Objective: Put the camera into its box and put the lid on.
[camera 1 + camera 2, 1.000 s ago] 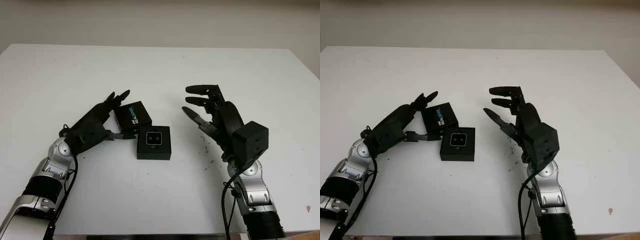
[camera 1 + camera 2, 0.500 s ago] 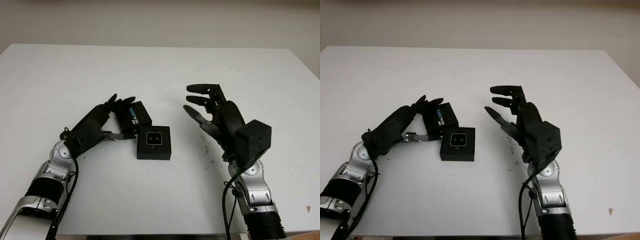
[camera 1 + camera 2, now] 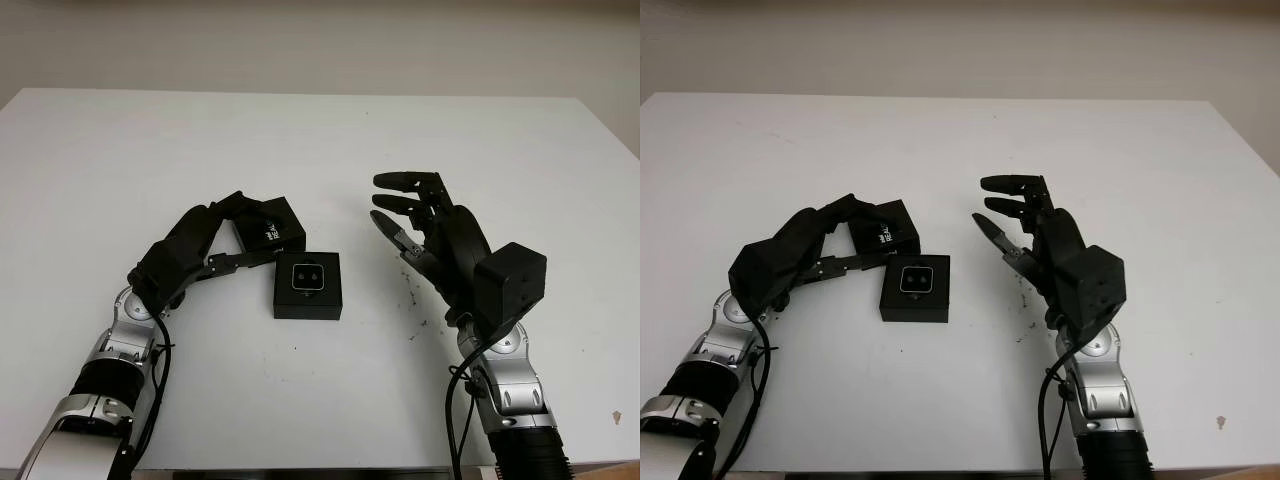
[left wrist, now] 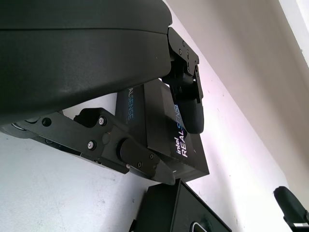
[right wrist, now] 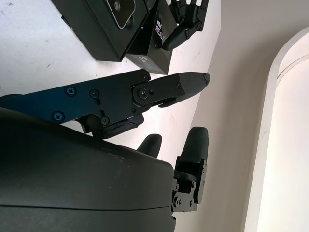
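Left hand [image 3: 225, 232] clamped on lid [image 3: 272, 226], box [image 3: 308, 285] beside it.
Fingers curled over the printed black lid at mid-bench, thumb under its near edge. Just in front and right, touching at a corner, open box with camera [image 3: 306, 277] lying face-up inside. Right hand [image 3: 415, 222] raised over white bench [image 3: 320, 130] right of box, holding nothing, half-curled, well apart from both.
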